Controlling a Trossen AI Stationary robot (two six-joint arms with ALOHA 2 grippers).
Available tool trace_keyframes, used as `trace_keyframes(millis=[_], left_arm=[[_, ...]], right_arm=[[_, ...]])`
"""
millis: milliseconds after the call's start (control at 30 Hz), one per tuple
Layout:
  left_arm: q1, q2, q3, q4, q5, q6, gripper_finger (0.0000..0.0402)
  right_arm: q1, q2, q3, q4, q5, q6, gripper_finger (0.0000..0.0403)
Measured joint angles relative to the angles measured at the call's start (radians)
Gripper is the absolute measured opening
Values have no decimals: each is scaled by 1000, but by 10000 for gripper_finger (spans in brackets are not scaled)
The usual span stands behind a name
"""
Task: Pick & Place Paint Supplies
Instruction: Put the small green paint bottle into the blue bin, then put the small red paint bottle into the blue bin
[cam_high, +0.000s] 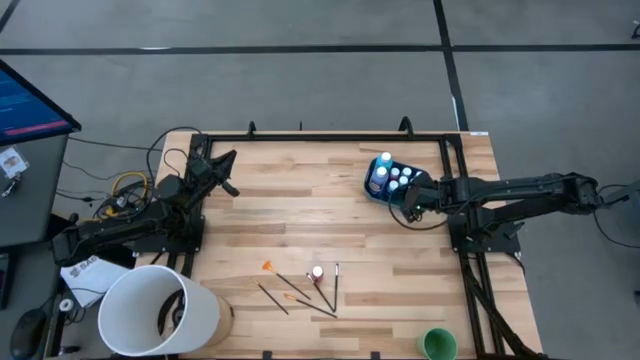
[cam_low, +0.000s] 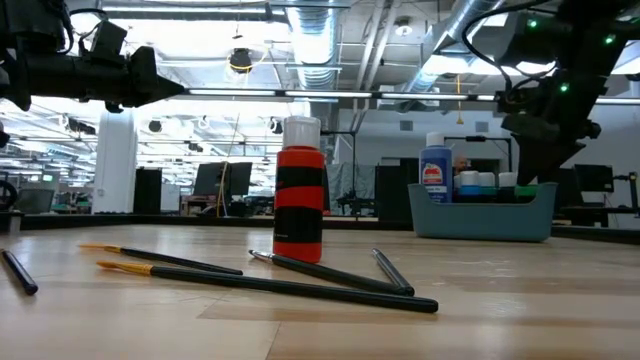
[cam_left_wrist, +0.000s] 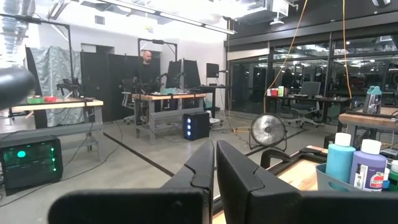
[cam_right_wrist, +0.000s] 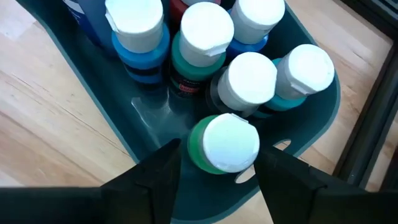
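Note:
A teal tub (cam_high: 378, 180) at the table's far right holds several white-capped paint bottles (cam_right_wrist: 202, 37). My right gripper (cam_right_wrist: 219, 165) hangs over its near end, pointing steeply down and open. Its fingers flank a green bottle (cam_right_wrist: 214, 146) that stands upright on the tub's floor. A red bottle (cam_low: 300, 190) stands on its base at the near middle of the table. Thin brushes (cam_low: 300, 285) lie flat around it. My left gripper (cam_left_wrist: 215, 165) waits shut, raised at the far left (cam_high: 228, 160), pointing out past the table's far edge. My right gripper has one finger (cam_right_wrist: 158, 177) on each side of the green bottle's white cap (cam_right_wrist: 231, 142), coming from above on a slant. Whether either finger touches the bottle, I cannot tell. The bottle stands upright in the tub.
A big white bucket (cam_high: 160, 310) sits at the table's near left corner and a small green cup (cam_high: 438, 345) at the near right edge. Black frame rails (cam_high: 450, 160) run beside the tub. Bare wood lies between the tub and the brushes.

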Motion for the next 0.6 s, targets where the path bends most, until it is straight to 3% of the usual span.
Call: trace_keyframes(millis=[400,600], left_arm=[[0,0,0,0,0,0,8],[0,0,0,0,0,0,8]], right_arm=[[-36,-1,209,-61,-4,-156,192],[44,4,255,325,-221,-296,188]])
